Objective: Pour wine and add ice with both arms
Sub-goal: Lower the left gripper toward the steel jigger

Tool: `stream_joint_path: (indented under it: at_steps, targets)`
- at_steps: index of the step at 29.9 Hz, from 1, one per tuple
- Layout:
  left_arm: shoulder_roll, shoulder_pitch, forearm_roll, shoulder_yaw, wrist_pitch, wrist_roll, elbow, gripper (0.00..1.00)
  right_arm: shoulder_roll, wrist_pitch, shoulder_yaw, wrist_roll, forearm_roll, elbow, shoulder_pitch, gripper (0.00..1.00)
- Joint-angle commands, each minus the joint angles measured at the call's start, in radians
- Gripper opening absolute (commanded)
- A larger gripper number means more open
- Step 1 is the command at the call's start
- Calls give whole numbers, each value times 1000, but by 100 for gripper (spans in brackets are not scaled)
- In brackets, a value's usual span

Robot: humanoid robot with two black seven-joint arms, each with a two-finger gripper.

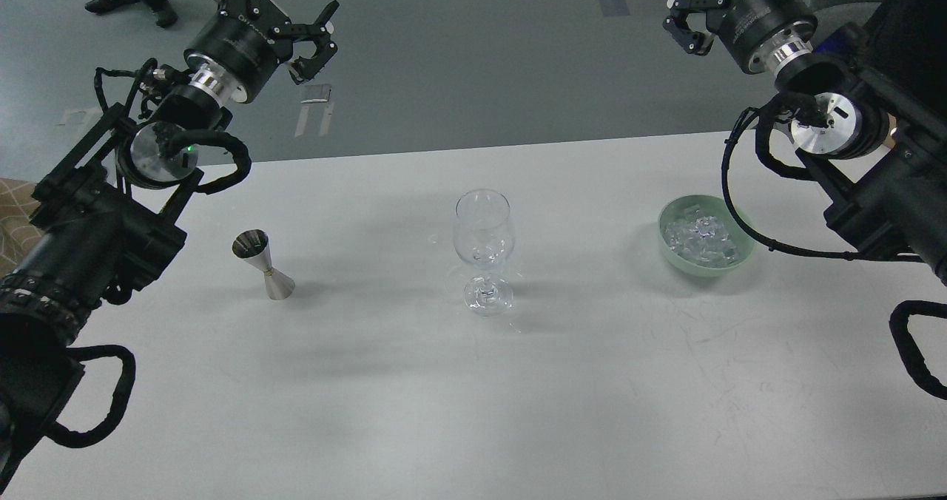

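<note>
A clear stemmed glass (pixel 484 248) stands upright and empty at the middle of the white table (pixel 473 396). A steel double-cone jigger (pixel 263 263) stands to its left. A pale green bowl (pixel 742 257) on the right holds a heap of clear ice cubes (pixel 699 237). My left gripper (pixel 277 8) is open and empty, raised beyond the table's far left edge, well above and behind the jigger. My right gripper (pixel 684 8) is open and empty, raised beyond the far edge, above and behind the bowl.
The table's far edge runs across the upper third of the view, with grey floor behind. A person's feet (pixel 133 1) show at the top left. A tan checked cushion (pixel 11 226) lies at the left edge. Black cables loop from both arms.
</note>
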Motion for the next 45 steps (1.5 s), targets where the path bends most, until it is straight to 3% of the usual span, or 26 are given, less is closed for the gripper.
stream_joint_path:
  at_steps: [1,8,12,20,22,30,34,45]
  targets:
    - [111,85,-97,-3,94,9,-167,99,0,-3,-2,-2,0,0,0,100]
    - [335,298,-295,-86,193,37,-442,99,0,-6,-5,-5,-1,-1,-2,100]
    - [461,520,-376,-169,193,40,-641,99,1,-18,-6,-7,-1,0,-5,100]
    - [478,955,-389,-468,199,40,-850,97,1,-18,-6,-7,-1,2,-5,100]
    - [459,1054,-389,-525,197,40,-898,97,1,-18,-6,-5,-1,2,-8,100]
    - [302,1262,-387,-643,212,44,-934,97,11,-18,-8,-5,-3,0,-16,100]
    - [222,1309,-380,-646,231,55,-945,98,11,-18,-8,-5,-3,0,-16,100]
    - [-43,1300,-229,-643,304,139,-905,99,17,-23,-40,-5,-3,-1,-12,100]
